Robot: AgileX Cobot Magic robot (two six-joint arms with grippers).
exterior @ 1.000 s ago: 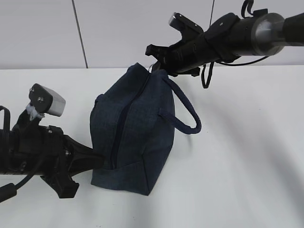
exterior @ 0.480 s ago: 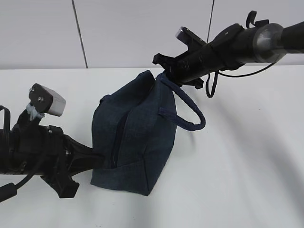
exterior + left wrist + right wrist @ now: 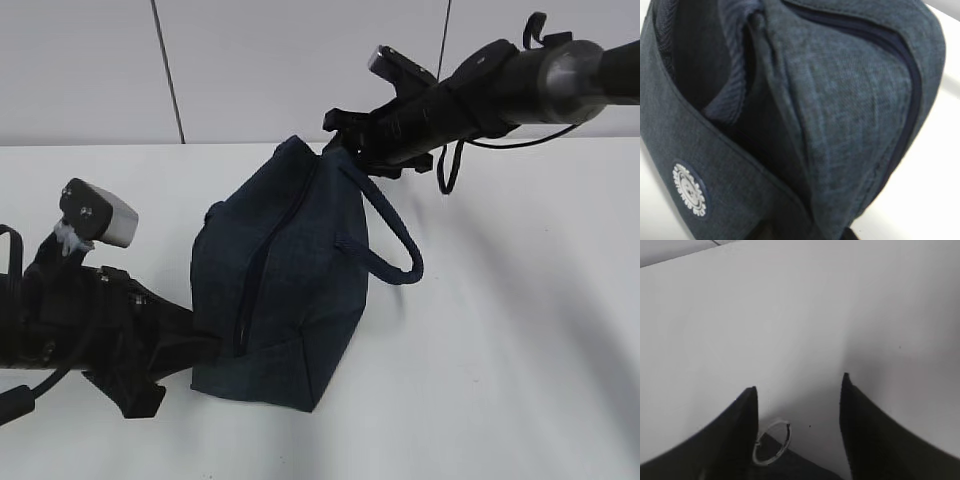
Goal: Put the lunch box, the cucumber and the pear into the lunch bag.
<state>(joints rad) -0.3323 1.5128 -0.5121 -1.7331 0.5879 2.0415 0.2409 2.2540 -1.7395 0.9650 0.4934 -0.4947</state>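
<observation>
Spread apart with bare table showing between the two dark fingers, the right gripper (image 3: pixel 797 390) holds nothing; a thin metal ring pull (image 3: pixel 771 442) sits just beside its left finger, at the edge of a dark fabric corner. The left gripper (image 3: pixel 205 345) is partly open; its tips are against the cloth, and its wrist camera shows mostly fabric. The dark navy boxy fabric lunch bag (image 3: pixel 285 275) stands near the middle of the white table (image 3: pixel 520 330), its closed zipper (image 3: pixel 262 262) running from the near base up to the far top corner. A padded navy loop handle (image 3: pixel 395 240) hangs off its right side. In the left wrist view a round white-edged badge (image 3: pixel 689 189) sits on a band of the bag, with folded fabric above it. The right arm (image 3: pixel 480 90) reaches in level from the far right, its tip at the bag's far top corner. The left arm (image 3: pixel 70 320) lies low at the near left, its tip against the bag's lower left side. Right of the bag the tabletop is open to the frame edge; a pale panelled wall (image 3: pixel 260 60) closes the far side.
</observation>
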